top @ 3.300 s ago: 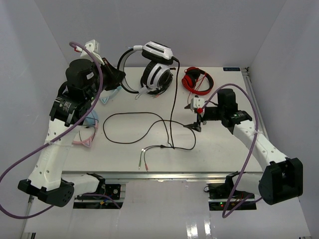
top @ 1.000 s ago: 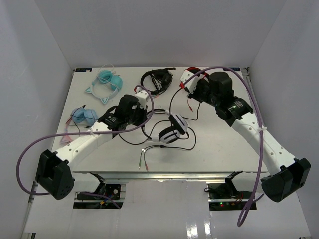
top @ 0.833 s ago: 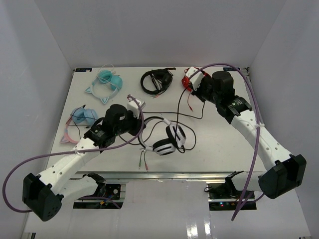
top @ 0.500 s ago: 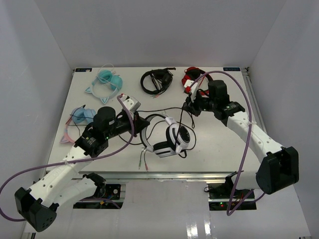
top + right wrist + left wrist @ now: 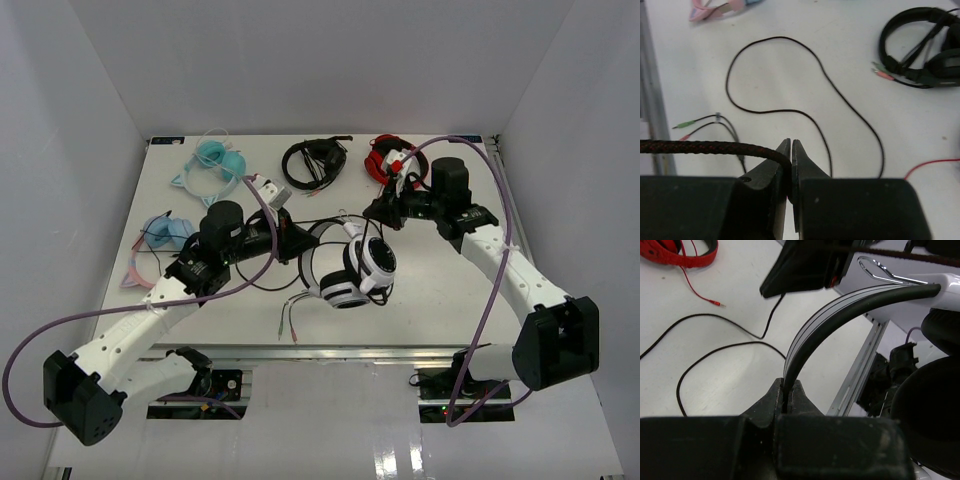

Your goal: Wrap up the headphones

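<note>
Shift: headphones carried right, cable pinched

Nearest, the plugs lie by the front edge of the table, thin metal tips on split leads, where they lay half a second ago. Behind them the headphones have moved right and turned. The left gripper is pressed shut on the headband, a flat black arc with pale stripes. It holds the set tilted at the table's centre, round glossy white earcups toward the right arm. Whether the lower cup rests on the table I cannot tell.

The right gripper has come down from the back to just beside the cups. Its fingers are pinched on a braided cord, black flecked with red, which I take for the headphones' cable.

With both ends in hand the winding looks ready to start, but little seems done. Thin smooth loops of cable still sprawl over the matte white top, under and left of the set.

Farthest back lie black headphones, red headphones and a teal pair, well apart from the work.
</note>
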